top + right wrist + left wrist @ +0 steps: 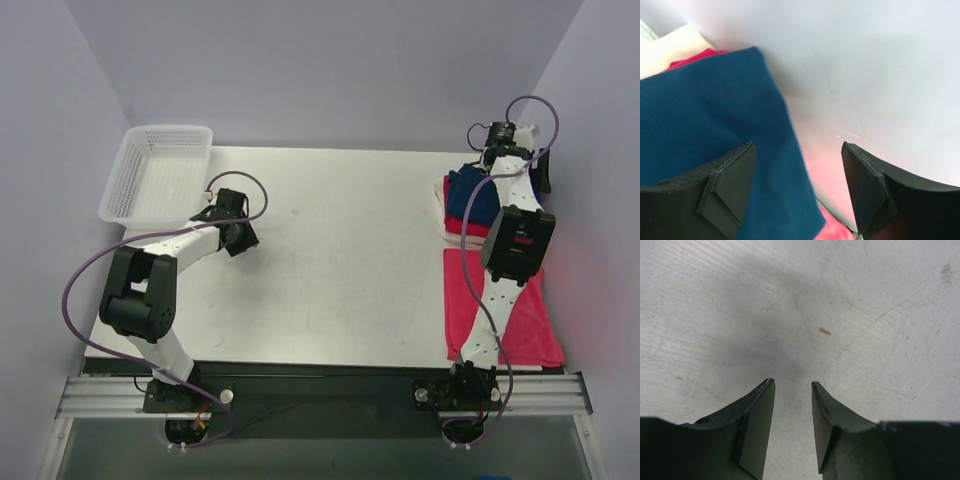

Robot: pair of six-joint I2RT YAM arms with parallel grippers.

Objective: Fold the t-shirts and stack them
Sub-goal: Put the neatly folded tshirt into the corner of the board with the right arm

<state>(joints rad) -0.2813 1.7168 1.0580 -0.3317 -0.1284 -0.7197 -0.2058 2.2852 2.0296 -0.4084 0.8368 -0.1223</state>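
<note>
Right claw (797,150) is held wide open and empty, soft navy blue cotton t-shirt (705,115) just beneath it, presumably for pickup.

The basket (170,130) sits at the bench's (340,260) far left corner, overhanging the left edge. Just before it and a little to its right, the left claw (792,385) hangs over bare bench. At the far right corner 3 t-shirts are piled, one on top of another, with the right claw (797,145) above them. A 4th t-shirt (530,320) lies along the right edge, before the pile, partly under the right arm (515,245).
</note>
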